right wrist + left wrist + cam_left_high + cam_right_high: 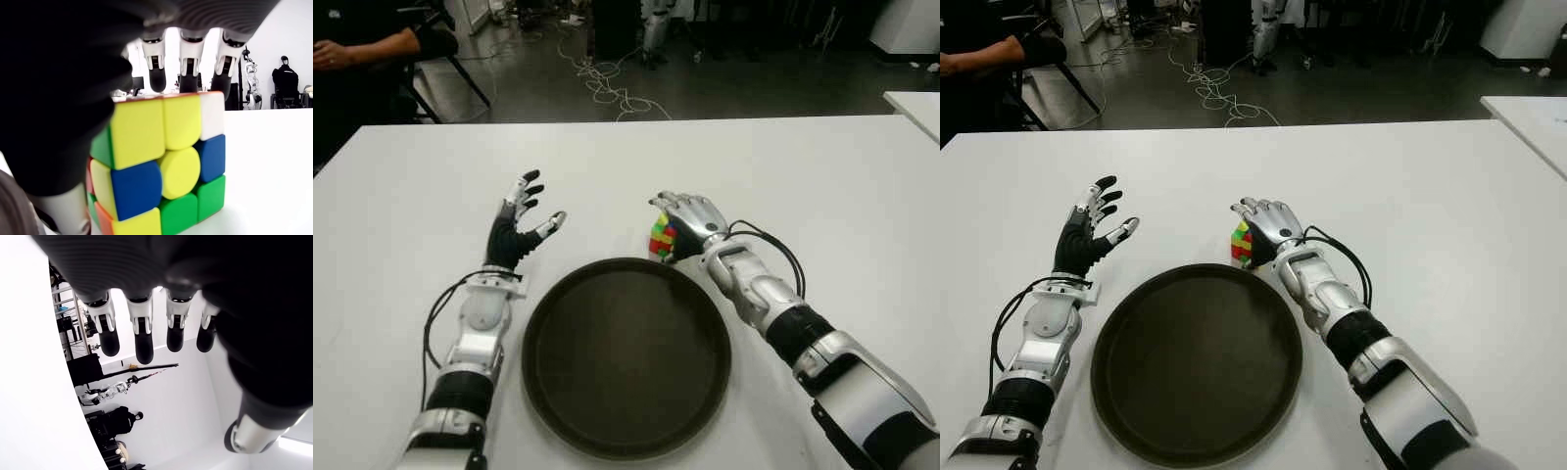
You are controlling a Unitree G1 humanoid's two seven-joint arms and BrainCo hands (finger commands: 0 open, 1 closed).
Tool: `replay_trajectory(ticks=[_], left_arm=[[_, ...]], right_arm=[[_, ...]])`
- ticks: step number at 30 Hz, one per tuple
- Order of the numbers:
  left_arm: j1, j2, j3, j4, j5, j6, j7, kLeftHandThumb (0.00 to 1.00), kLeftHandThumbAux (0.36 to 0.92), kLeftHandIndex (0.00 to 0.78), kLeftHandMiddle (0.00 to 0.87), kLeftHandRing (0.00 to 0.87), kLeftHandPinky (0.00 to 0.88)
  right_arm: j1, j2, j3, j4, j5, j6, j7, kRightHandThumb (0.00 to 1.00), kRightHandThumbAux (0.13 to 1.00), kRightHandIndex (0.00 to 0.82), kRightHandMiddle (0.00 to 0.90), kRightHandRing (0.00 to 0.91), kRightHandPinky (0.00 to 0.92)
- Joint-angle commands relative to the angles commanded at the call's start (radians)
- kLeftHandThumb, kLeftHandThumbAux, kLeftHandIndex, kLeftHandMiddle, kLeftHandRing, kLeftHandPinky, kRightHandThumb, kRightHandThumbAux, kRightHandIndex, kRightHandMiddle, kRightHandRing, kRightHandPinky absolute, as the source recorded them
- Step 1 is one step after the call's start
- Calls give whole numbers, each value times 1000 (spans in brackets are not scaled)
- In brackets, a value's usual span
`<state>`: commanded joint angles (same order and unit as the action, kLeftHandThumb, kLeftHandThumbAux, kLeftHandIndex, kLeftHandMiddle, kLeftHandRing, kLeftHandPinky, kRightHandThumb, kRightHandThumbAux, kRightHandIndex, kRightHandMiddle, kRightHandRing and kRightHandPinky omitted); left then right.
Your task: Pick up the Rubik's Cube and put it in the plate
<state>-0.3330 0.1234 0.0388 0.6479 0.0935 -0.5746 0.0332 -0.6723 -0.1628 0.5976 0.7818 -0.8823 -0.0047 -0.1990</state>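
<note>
The Rubik's Cube [661, 238] stands on the white table [822, 186], just past the far rim of the dark round plate [626, 357]. My right hand [690, 220] is right beside and over the cube. In the right wrist view its fingers [157, 73] reach out straight above the cube [161, 161] and are not closed on it; the palm is close behind. The cube's underside still meets the table. My left hand [521, 220] is held up to the left of the plate, fingers [142, 338] spread and empty.
A person's arm [352, 49] shows beyond the table's far left corner. Cables [607, 83] lie on the floor behind the table. Another white table [915, 103] edges in at the far right.
</note>
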Motion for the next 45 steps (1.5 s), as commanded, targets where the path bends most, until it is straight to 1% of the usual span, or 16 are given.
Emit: replay_trajectory(ticks=[4, 8, 10, 12, 13, 14, 17, 20, 22, 27, 33, 39, 43, 45], left_arm=[[-1, 1, 0, 1, 2, 4, 1, 141, 681, 94, 118, 126, 141], [-1, 1, 0, 1, 4, 4, 4, 149, 673, 98, 121, 129, 144], [-1, 1, 0, 5, 4, 1, 6, 157, 670, 100, 123, 132, 146], [-2, 0, 0, 8, 3, -3, 5, 162, 664, 101, 120, 132, 147], [-2, 0, 0, 8, 3, -4, 5, 163, 663, 101, 119, 131, 147], [-2, 0, 0, 8, 2, -5, 4, 162, 660, 101, 116, 128, 143], [-2, 0, 0, 7, 2, -6, 4, 157, 660, 100, 111, 122, 137], [-2, 0, -1, 6, 2, -7, 3, 152, 665, 99, 110, 118, 133], [-1, -1, -1, 3, 1, -5, 2, 156, 670, 99, 114, 119, 131], [1, -3, -1, -2, -3, 4, -1, 168, 681, 96, 115, 119, 130], [1, -2, -2, -3, 0, 5, 0, 156, 682, 92, 110, 120, 144], [0, 0, -4, -1, 4, 2, 2, 143, 690, 97, 101, 114, 135], [0, 0, -5, 1, 7, 0, 5, 139, 687, 97, 101, 112, 141], [0, 1, -6, 0, 9, 0, 6, 135, 678, 95, 102, 112, 140]], right_arm=[[-2, 0, 2, 14, -2, -16, -28, 0, 829, 131, 179, 231, 309], [-3, -2, 3, 24, -4, -31, -60, 7, 841, 140, 205, 256, 332], [-3, -3, 3, 30, -7, -42, -86, 76, 839, 144, 221, 270, 347], [-1, -6, 1, 26, -7, -51, -106, 224, 826, 156, 254, 303, 382], [-1, -7, -1, 22, -6, -54, -111, 252, 823, 158, 261, 310, 390], [-1, -7, -1, 21, -4, -55, -112, 302, 822, 160, 273, 325, 406], [-1, -6, -3, 25, 2, -61, -119, 381, 819, 163, 294, 349, 429], [1, -6, -8, 22, 8, -67, -121, 425, 815, 164, 306, 362, 440], [3, -5, -12, 17, 13, -69, -120, 472, 807, 161, 317, 375, 457], [7, -7, -18, 9, 21, -71, -112, 513, 793, 159, 318, 384, 470], [9, -8, -21, 3, 31, -74, -107, 537, 776, 153, 312, 384, 479], [10, -8, -24, -2, 38, -73, -106, 551, 772, 150, 305, 378, 483], [11, -7, -26, -4, 42, -70, -107, 566, 768, 145, 293, 364, 471], [11, -7, -27, -5, 44, -67, -106, 567, 764, 138, 283, 357, 472]])
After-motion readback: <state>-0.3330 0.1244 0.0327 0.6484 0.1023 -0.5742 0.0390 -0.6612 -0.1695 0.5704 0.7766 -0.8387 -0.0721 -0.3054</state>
